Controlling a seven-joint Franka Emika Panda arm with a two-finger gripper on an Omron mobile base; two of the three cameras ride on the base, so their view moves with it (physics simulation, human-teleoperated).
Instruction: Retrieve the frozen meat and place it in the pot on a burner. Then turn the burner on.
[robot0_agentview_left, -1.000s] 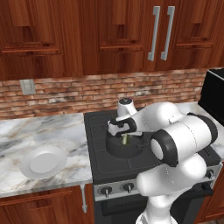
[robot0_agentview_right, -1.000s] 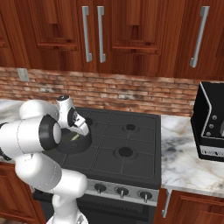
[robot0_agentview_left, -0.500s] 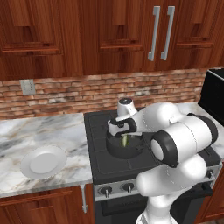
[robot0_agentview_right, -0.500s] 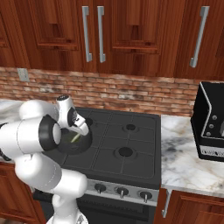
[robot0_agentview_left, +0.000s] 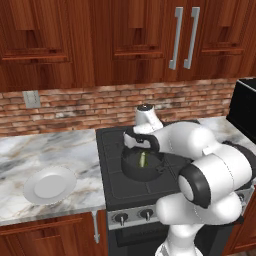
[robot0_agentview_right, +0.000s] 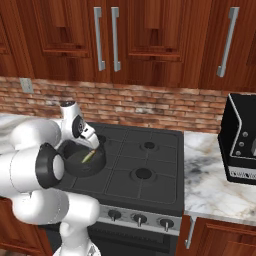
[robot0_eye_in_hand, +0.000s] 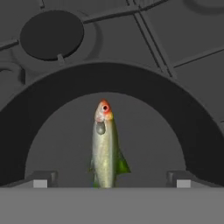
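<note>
The frozen meat (robot0_eye_in_hand: 105, 146) is lying inside the pot (robot0_eye_in_hand: 52, 94), orange-red head pointing toward the top of the hand view, and the gripper (robot0_eye_in_hand: 109, 181) is hanging just above it with its fingers (robot0_eye_in_hand: 40, 178) spread wide apart at the lower left and lower right of that frame — gripping nothing, the fish sitting free between them. In the left base view the pot (robot0_agentview_left: 131, 170) is sitting at the centre of the frame on the cooktop (robot0_agentview_left: 112, 187), the fish (robot0_agentview_left: 142, 159) showing as a pale green sliver inside it; in the right base view the fish (robot0_agentview_right: 88, 156) is showing left of centre under the gripper (robot0_agentview_right: 94, 145). So the placing part appears done, and the step in hand is clearing out and reaching the burner control. Doing it well means lifting the hand straight up first — so the fingers are not catching the pot rim or a side handle — then swinging down to the knobs (robot0_agentview_right: 136, 218) along the stove front at the bottom of the frame. Which knob serves the pot's burner I cannot tell from here; judging by position, one of the leftmost pair (robot0_agentview_left: 131, 216) is the likely choice.
</note>
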